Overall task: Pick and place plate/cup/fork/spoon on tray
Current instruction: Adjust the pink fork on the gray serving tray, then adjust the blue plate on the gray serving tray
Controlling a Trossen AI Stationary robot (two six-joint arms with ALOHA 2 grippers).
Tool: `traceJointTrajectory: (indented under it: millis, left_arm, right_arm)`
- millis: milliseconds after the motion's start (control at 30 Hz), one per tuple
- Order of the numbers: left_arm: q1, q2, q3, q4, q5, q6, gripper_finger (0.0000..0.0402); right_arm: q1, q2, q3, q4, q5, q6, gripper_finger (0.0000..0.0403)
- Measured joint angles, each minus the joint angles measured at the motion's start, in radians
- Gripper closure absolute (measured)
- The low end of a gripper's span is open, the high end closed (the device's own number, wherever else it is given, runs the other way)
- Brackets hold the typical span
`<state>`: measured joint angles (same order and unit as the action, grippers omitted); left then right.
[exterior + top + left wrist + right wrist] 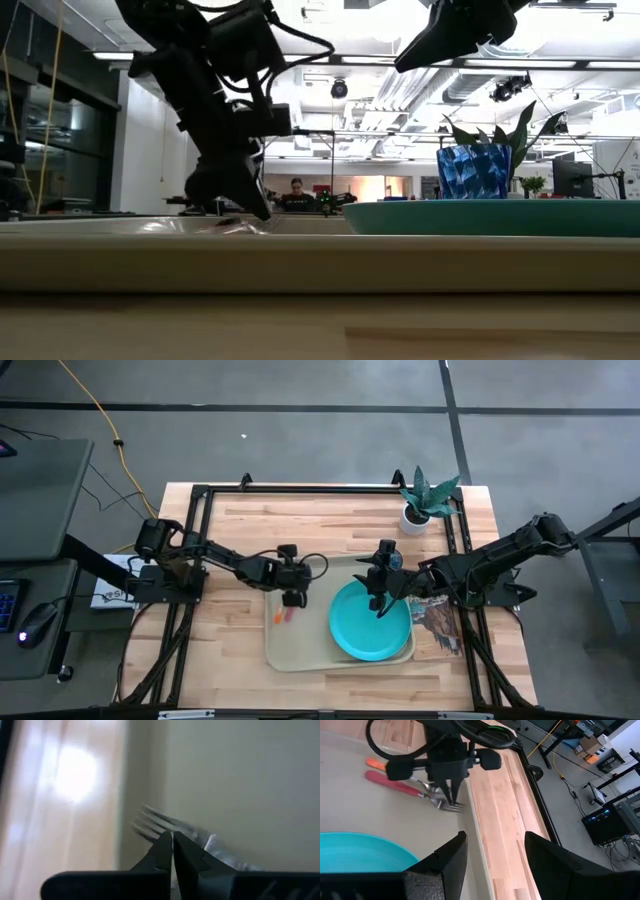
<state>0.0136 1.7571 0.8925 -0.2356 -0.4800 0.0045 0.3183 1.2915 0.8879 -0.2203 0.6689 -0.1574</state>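
Still under way, by the look of it. Plate [370, 622] lying on the tray [300, 656]; cup [474, 171] standing behind the plate, near the right gripper [383, 600]; fork [412, 789] and spoon [376, 764] lying side by side on the tray floor, touching or nearly so. All four pieces apparently on the tray, but the fork still being handled.

Left gripper [172, 851] down low over the tray, fingers pressed tight together with no gap. Fork tines just beyond the fingertips, the neck of the fork passing right at the tips — whether pinched or merely touched, impossible to tell from these views. Judged as picking the fork up.

Right gripper held above the plate, fingers part open, nothing between them. Cup out of sight past those fingers in the right wrist view; only the plate's edge showing at their base.

Differences between views: high view alone giving the whole layout, yet showing only part of the cup beside the right gripper. Low view alone showing the cup clearly, upright behind the plate, with a potted plant [420, 500] behind it. Right wrist view best showing both handles — red-pink and orange. Left wrist view alone proving the fingers fully closed.
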Motion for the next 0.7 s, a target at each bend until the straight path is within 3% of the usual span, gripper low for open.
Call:
traceJointTrajectory:
  millis: [367,600,700]
  left_arm:
    - [-0.02,-0.021,0.0,-0.054,-0.059,-0.044,0.0401]
    - [-0.119,-0.055,0.0,-0.079,-0.066,-0.106,0.0401]
    - [-0.176,-0.091,0.0,-0.044,-0.124,-0.122,0.0401]
  right_arm:
    - [0.0,0.0,0.0,0.0,0.0,0.0,0.0215]
    - [0.0,0.0,0.0,-0.011,-0.021,0.001,0.0214]
    - [0.0,0.0,-0.003,-0.035,-0.066,0.005,0.0215]
